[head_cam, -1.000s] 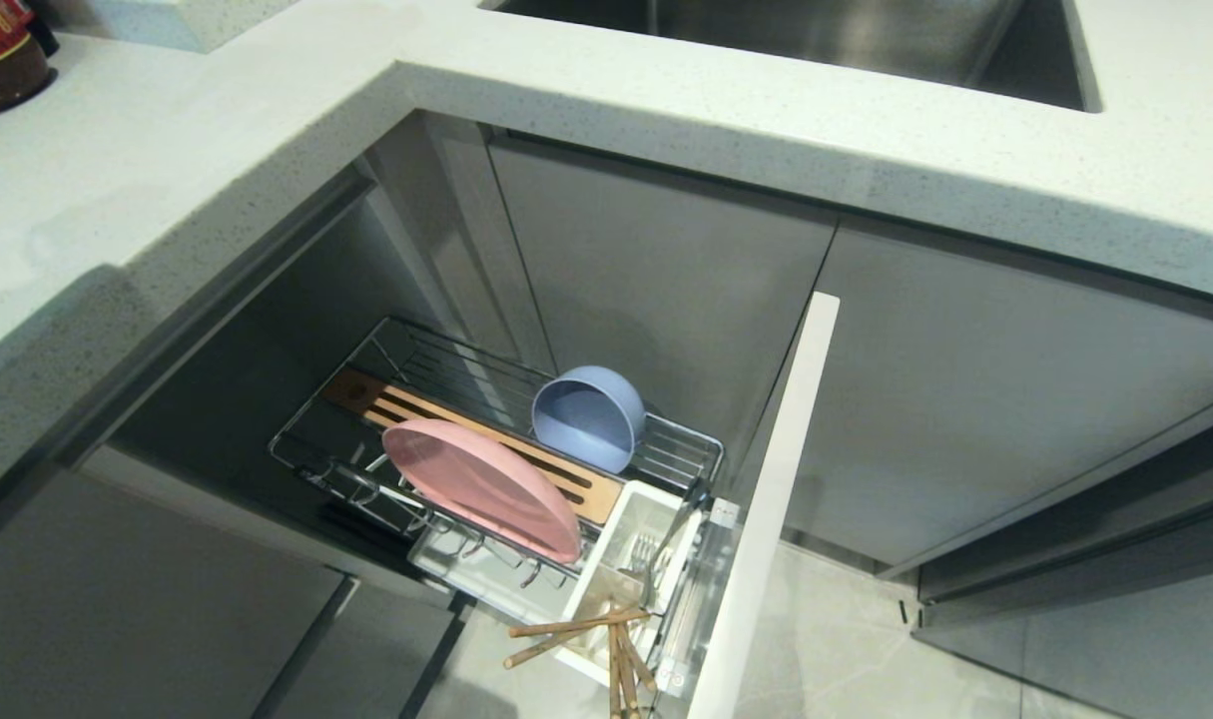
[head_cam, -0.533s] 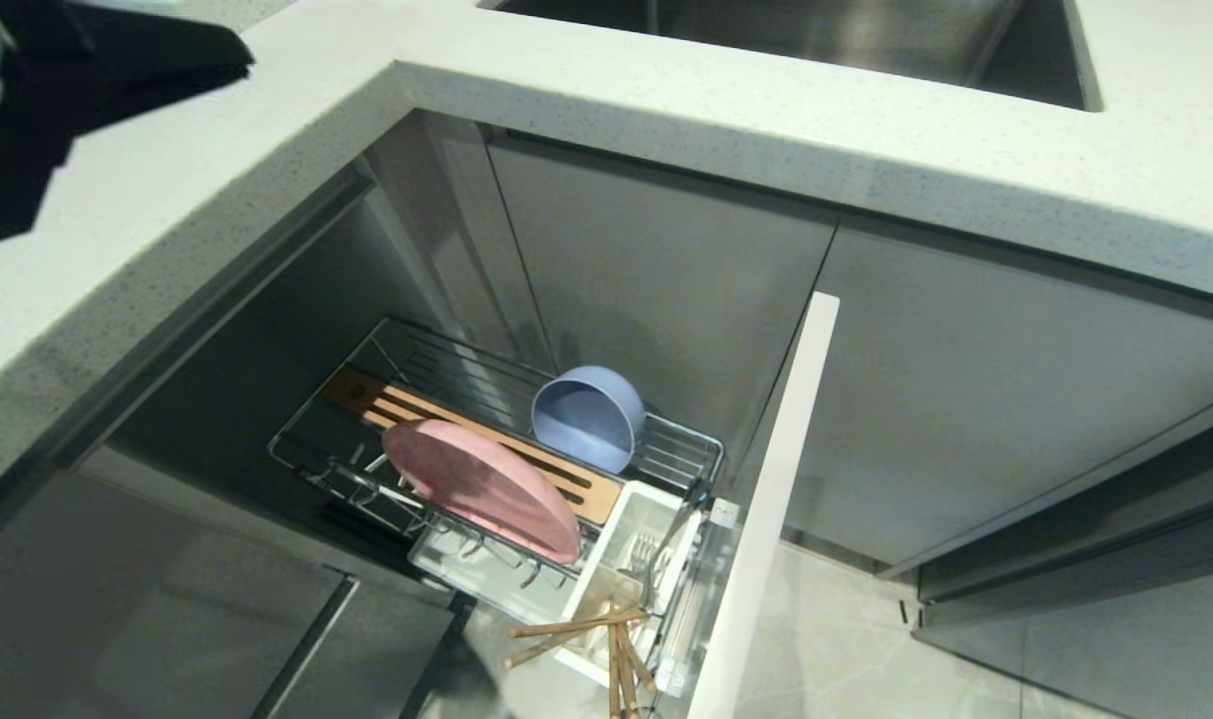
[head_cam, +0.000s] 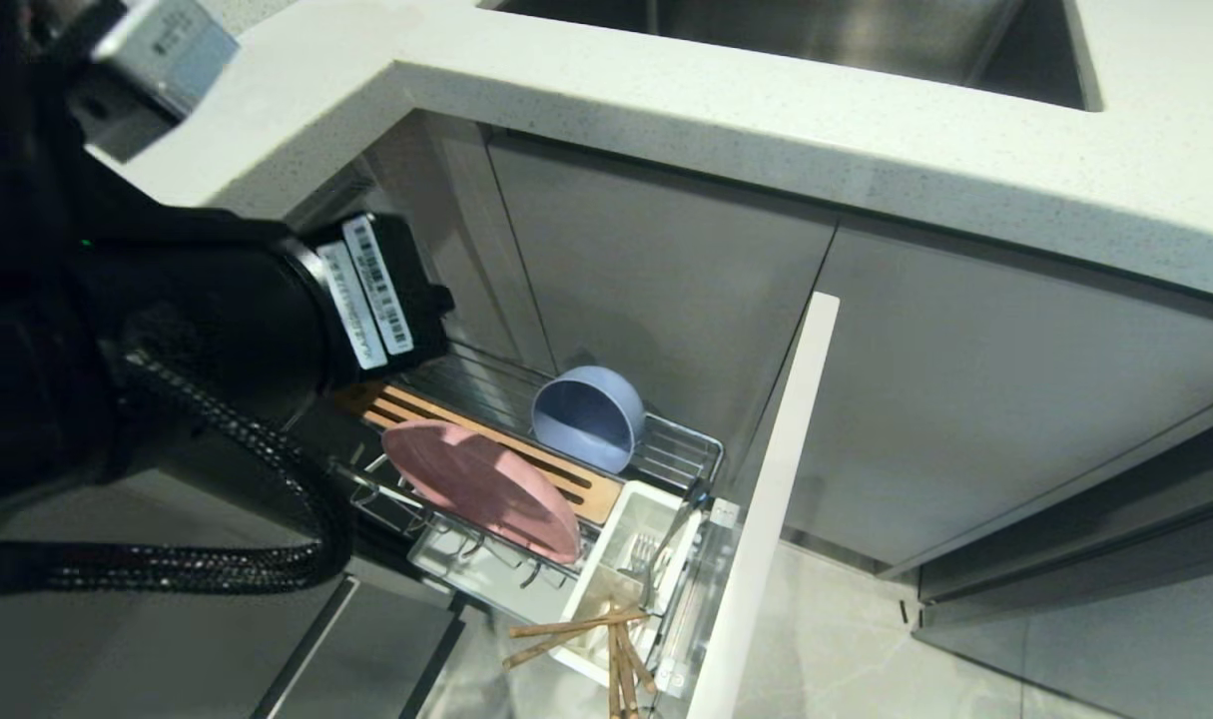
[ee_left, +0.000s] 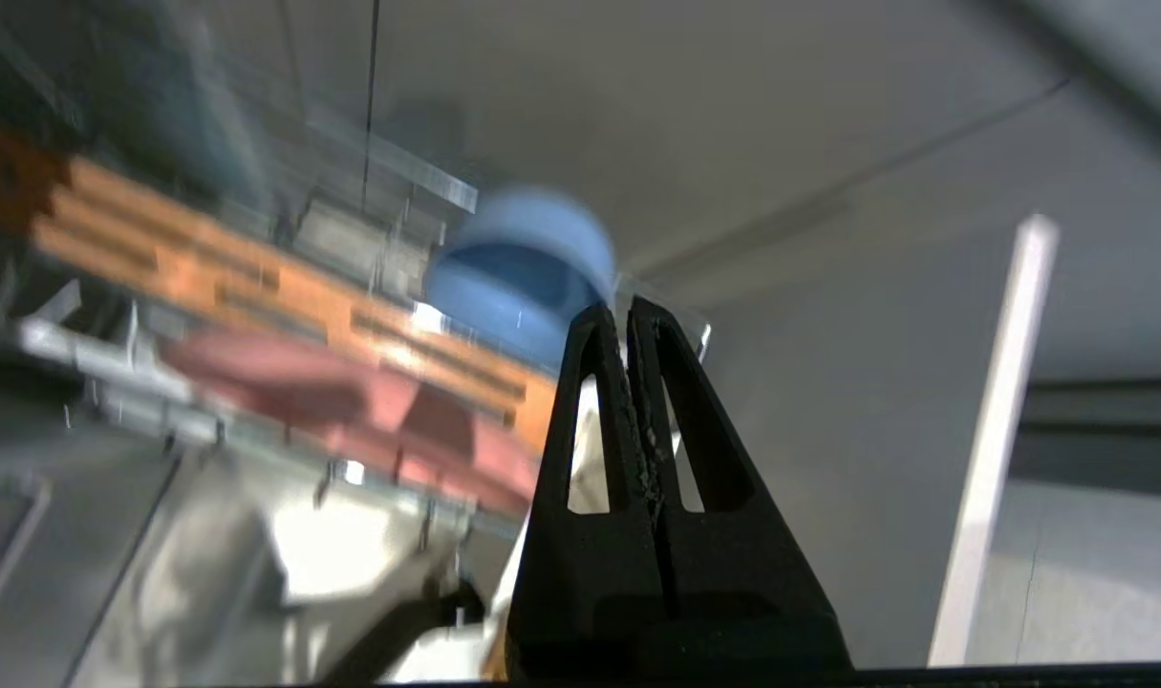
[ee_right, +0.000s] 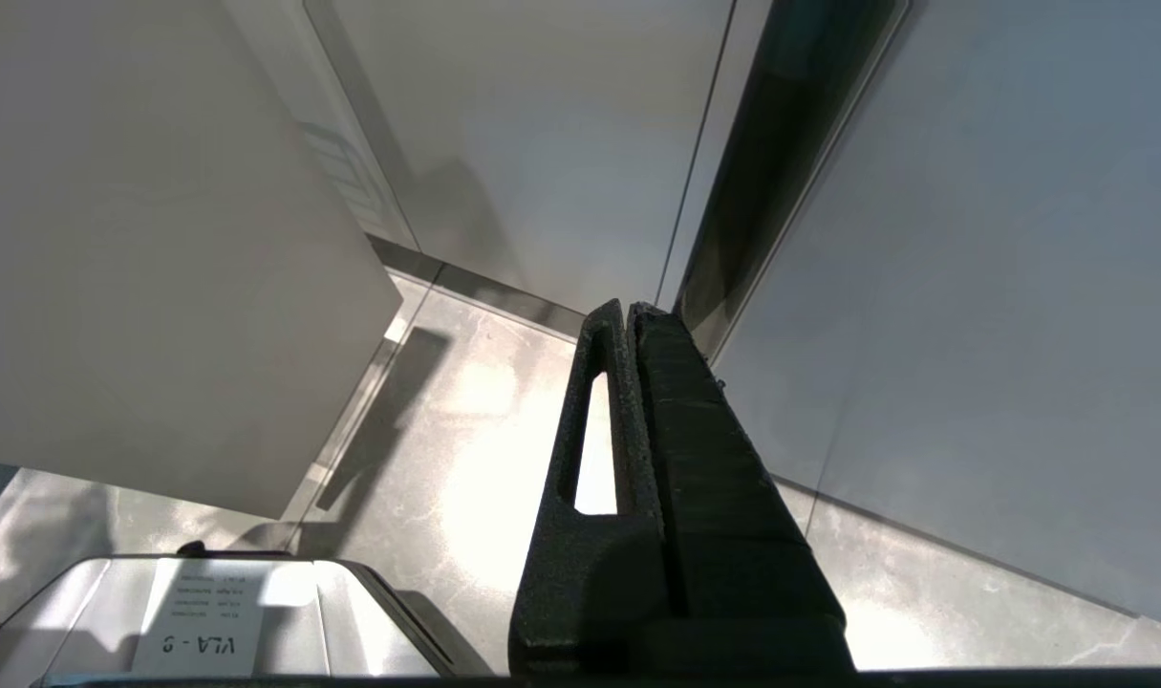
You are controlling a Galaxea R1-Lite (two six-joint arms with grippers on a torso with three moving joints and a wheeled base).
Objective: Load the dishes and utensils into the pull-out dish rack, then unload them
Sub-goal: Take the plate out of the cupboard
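Left wrist view: left gripper [ee_left: 626, 311] pinched together, empty, seemingly above the blurred pale-blue bowl [ee_left: 513, 277].

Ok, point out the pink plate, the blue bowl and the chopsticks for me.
pink plate [head_cam: 481, 489], head view, middle of its upturned face.
blue bowl [head_cam: 581, 419], head view, inside of the bowl, which lies on its side.
chopsticks [head_cam: 576, 627], head view, on the stick jutting out of the white cup.
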